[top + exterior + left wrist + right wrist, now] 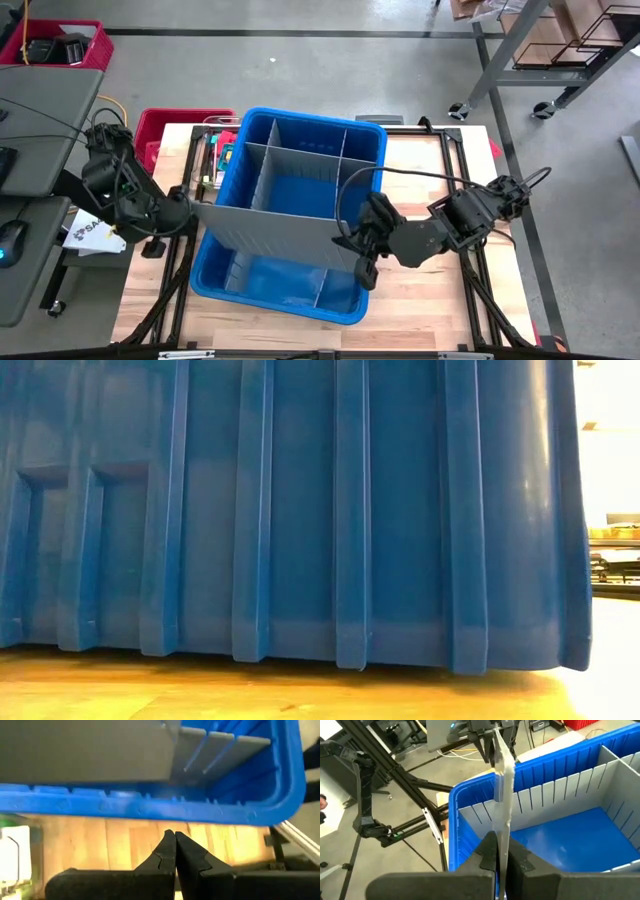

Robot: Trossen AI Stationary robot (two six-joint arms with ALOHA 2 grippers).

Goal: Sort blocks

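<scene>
**A:** What are the pincers doing?

**B:** My right gripper [496, 837] is clamped on the right end of 1 thin grey divider panel [270, 222]. My left gripper [175, 834] has its fingers pressed together at the left end of the panel, just outside the blue bin [300, 112]. I cannot tell if it really pinches the panel.

**A:** How does the panel lie?

**B:** It stands on edge, and its long axis runs across the bin from 1 arm to the other.

**A:** And the blocks?

**B:** I see small coloured blocks [222, 158] on the table [430, 300], outside the left wall of the bin and beside a red basket [165, 125]. I judge the left arm to be much nearer to them.

**A:** The counts?

**B:** 2 grippers, 1 bin, 1 lifted panel and several dividers fitted inside the bin. The blocks are too small to count.
</scene>
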